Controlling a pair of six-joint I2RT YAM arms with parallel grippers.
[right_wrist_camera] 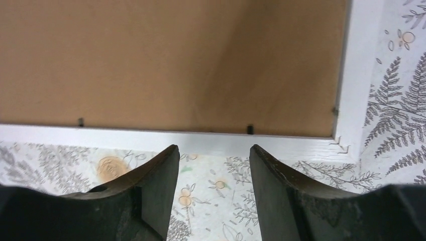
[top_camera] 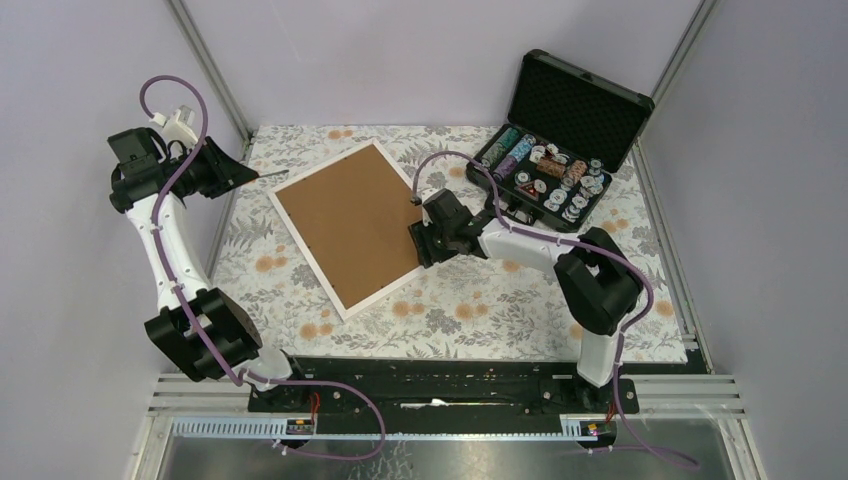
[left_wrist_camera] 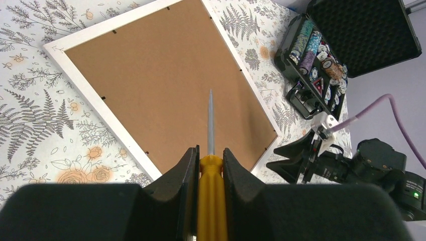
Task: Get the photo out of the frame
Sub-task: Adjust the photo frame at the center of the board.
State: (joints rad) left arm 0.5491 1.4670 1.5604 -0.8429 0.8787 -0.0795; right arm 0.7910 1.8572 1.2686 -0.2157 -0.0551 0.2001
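Frame [right_wrist_camera: 150, 135] face down, backing board [left_wrist_camera: 166, 85] in; photo unseen. My left end effector [left_wrist_camera: 210, 153] grips screwdriver [left_wrist_camera: 211, 193]; right end effector [right_wrist_camera: 213, 148] parted, empty.

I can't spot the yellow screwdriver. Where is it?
In the left wrist view, the screwdriver is gripped in the jaws of the left gripper, its tip pointing toward the brown back of the frame.

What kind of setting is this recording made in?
Probably a lab robot cell, not a home: plain panel walls on aluminium posts, the left arm and right arm bolted to a black rail, a floral cloth as tabletop.
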